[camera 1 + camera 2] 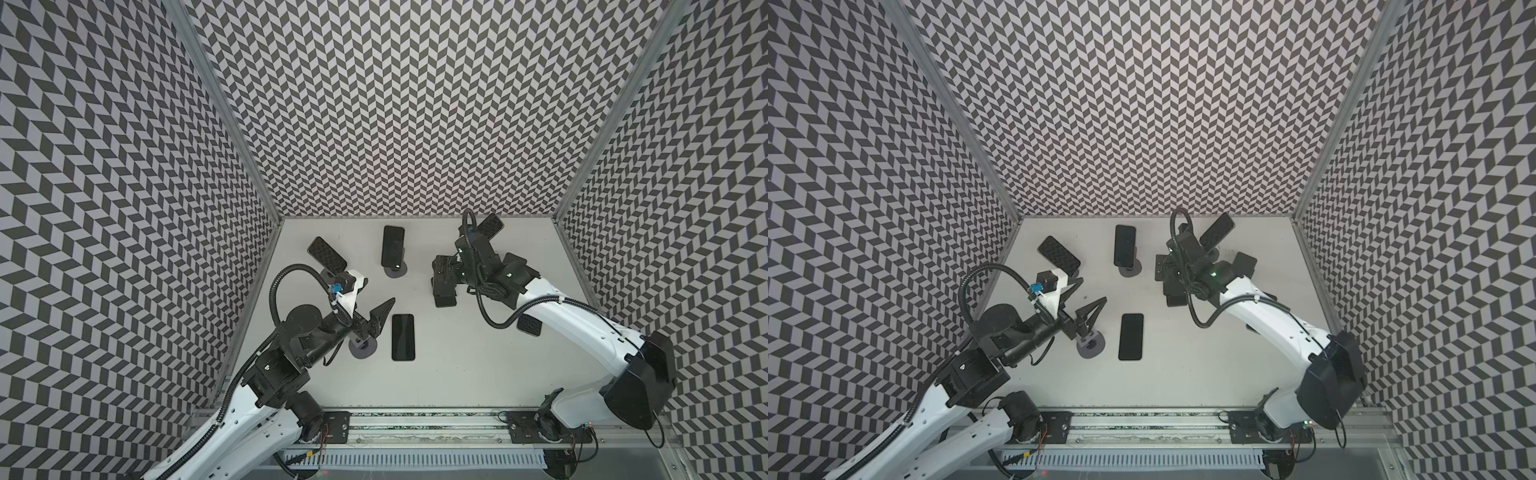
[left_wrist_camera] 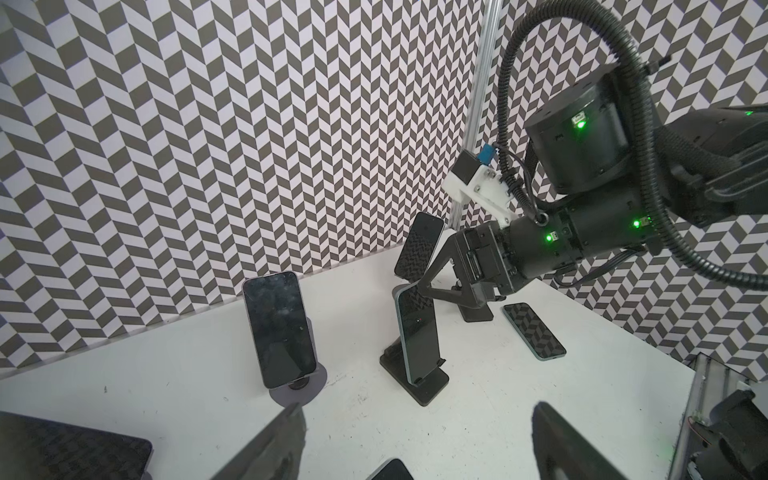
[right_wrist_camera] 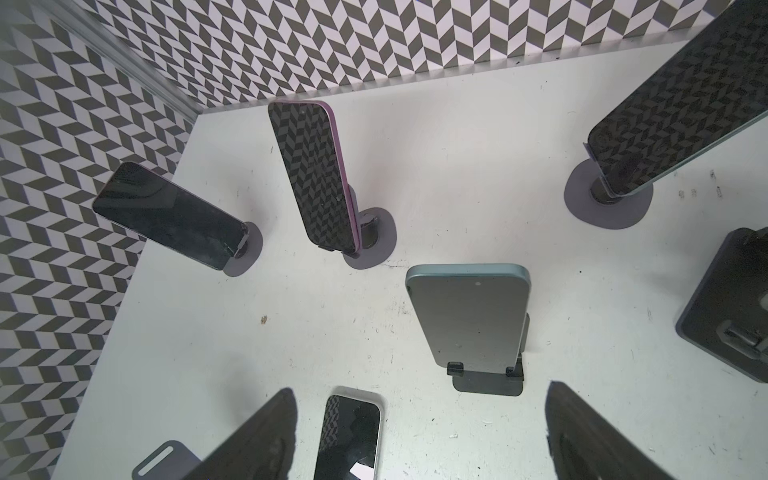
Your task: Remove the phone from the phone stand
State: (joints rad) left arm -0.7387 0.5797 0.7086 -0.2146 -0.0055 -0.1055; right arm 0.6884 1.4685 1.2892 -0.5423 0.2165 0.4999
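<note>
A teal phone (image 3: 469, 316) leans upright in its black stand (image 3: 486, 386).

Directly ahead of the right fingers (image 3: 257, 436), a phone (image 3: 473, 316) leans in a flat-based phone stand (image 3: 486, 384) on the tabletop (image 3: 291, 332). Left of these fingers and farther back, a second phone (image 1: 393, 247) stands on a back round stand (image 1: 395, 272). Behind the left fingers (image 1: 382, 309) a third phone (image 1: 327, 252) is propped. Just right of them lies a flat phone (image 1: 403, 337), and in front of them sits a front round stand (image 1: 363, 348).
</note>
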